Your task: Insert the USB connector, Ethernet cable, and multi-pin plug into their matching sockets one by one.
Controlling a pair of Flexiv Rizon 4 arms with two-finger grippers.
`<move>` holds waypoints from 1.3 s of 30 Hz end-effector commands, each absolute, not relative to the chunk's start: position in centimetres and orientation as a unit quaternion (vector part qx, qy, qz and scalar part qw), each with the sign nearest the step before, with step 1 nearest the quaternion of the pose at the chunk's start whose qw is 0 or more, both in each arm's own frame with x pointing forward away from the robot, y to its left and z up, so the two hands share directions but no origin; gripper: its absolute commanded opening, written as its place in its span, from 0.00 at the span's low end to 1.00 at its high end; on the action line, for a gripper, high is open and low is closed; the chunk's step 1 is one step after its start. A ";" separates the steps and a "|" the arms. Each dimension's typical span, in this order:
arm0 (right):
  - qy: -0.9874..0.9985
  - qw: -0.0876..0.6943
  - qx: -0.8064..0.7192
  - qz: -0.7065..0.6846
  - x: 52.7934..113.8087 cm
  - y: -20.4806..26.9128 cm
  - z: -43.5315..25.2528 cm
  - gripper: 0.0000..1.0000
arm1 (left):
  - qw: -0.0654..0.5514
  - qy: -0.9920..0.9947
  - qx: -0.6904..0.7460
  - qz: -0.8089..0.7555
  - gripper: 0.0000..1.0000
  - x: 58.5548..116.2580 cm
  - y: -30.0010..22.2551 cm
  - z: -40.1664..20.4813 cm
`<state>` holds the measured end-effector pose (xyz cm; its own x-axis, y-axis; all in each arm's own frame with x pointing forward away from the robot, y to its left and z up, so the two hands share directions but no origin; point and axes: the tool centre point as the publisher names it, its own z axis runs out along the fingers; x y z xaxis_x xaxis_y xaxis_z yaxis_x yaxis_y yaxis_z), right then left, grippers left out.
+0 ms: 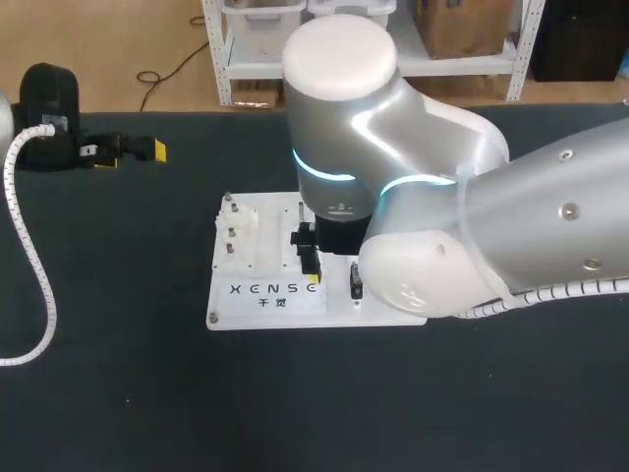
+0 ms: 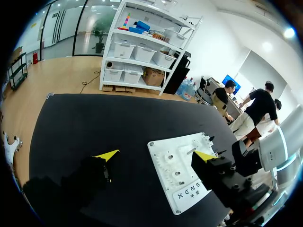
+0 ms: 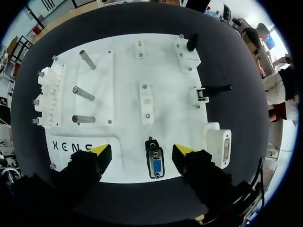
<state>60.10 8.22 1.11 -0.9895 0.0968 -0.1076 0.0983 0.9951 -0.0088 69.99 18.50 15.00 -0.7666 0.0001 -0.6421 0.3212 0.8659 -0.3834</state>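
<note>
My right arm [image 1: 472, 216] hangs over the white board [image 3: 123, 61] with its jaws apart, one yellow-tipped finger [image 3: 100, 150] on each side of the multi-pin plug [image 3: 155, 165]. The plug sits on the board between the jaws, nearer the finger farther from the lettering, its blue face showing to the wrist camera. Bare board shows on both sides of it. Neither finger touches it, so nothing is gripped.

Just outside the jaws, beyond the finger farther from the printed lettering, sits the white multi-pin socket block [image 3: 219, 146]. It is near the plug but not touching it. Ahead of the jaws, farther across the board, a small white fixture [image 3: 146, 101] stands roughly in line with the plug. Three metal pegs [image 3: 83, 93] stand off to the lettering side.

In the head view the arm's bulk hides most of this. The small dark piece beside the arm on the board is probably the same plug, though I can't be sure.

My left arm [image 1: 44, 108] is well apart from the board, over bare dark table [image 1: 118, 393]. Its jaws are apart too and hold nothing. In its wrist view the board lies ahead of them.
</note>
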 end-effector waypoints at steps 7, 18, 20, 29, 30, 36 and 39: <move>0.998 0.054 0.031 0.020 60.0 7.0 0.1 0.53 | 0.330 0.908 0.088 -0.243 1.00 70.0 18.5 15.0; 0.998 0.055 0.028 0.018 60.4 6.5 0.1 0.42 | 0.330 0.908 0.088 -0.243 1.00 70.0 18.5 15.0; 0.998 0.056 0.027 0.018 60.4 6.5 0.2 0.39 | 0.330 0.908 0.088 -0.243 1.00 70.0 18.5 15.0; 0.998 0.061 0.018 0.020 60.3 6.6 0.7 0.33 | 0.330 0.908 0.088 -0.243 1.00 70.0 18.5 15.0; 0.998 0.062 0.017 0.020 60.3 6.7 0.8 0.32 | 0.330 0.908 0.088 -0.243 1.00 70.0 18.5 15.0; 0.998 0.066 0.011 0.019 60.3 6.7 0.9 0.27 | 0.330 0.908 0.088 -0.243 1.00 70.0 18.5 15.0; 0.998 0.065 0.009 0.018 60.3 6.8 0.9 0.22 | 0.330 0.908 0.088 -0.243 1.00 70.0 18.5 15.0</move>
<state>60.52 6.91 0.88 -0.9920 0.0200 -0.1246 0.0157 0.9993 0.0353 69.99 18.50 15.00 -0.7666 0.0001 -0.6421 0.3212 0.8659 -0.3834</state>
